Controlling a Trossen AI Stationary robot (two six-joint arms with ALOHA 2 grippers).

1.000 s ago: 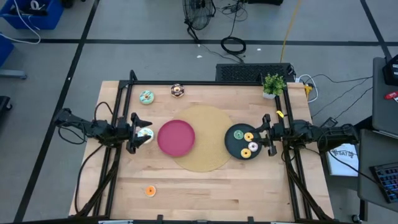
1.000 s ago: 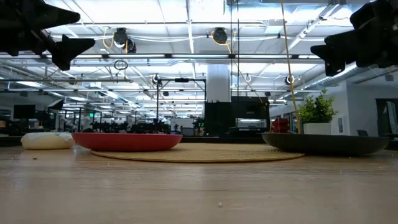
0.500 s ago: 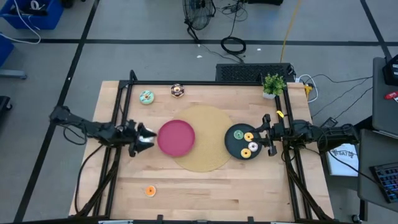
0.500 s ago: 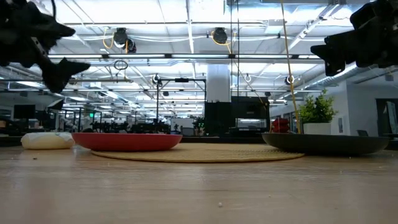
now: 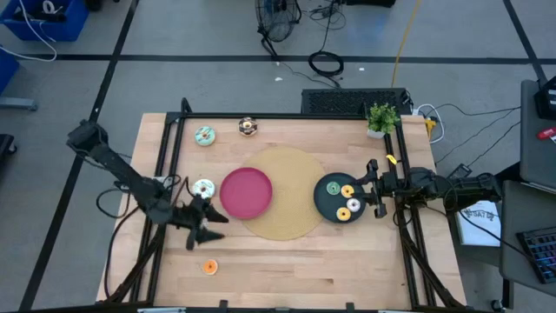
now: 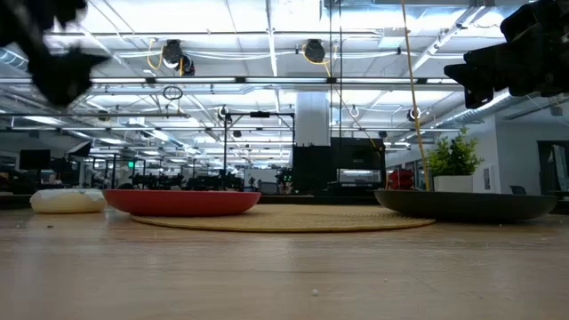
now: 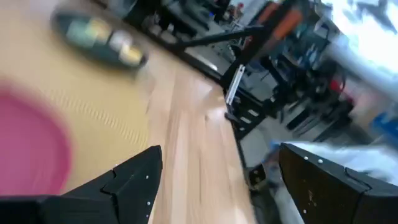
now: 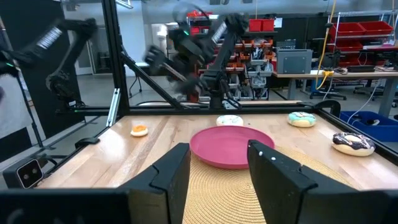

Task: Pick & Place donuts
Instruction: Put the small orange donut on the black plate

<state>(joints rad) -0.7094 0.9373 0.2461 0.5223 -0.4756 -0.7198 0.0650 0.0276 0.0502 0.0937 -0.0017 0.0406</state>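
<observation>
**Both grippers empty, fingers apart**

The left gripper hangs over bare table between the white donut and the orange donut, fingers spread wide, holding nothing. The right gripper waits at the black plate, fingers parted, beside 4 donuts. The left wrist view is blurred. The pink plate holds none.

Legible text, labels, brands, numbers, signs: none. No readable marking appears on the table, plates, donuts, arms or room fittings in any of the four views.
</observation>
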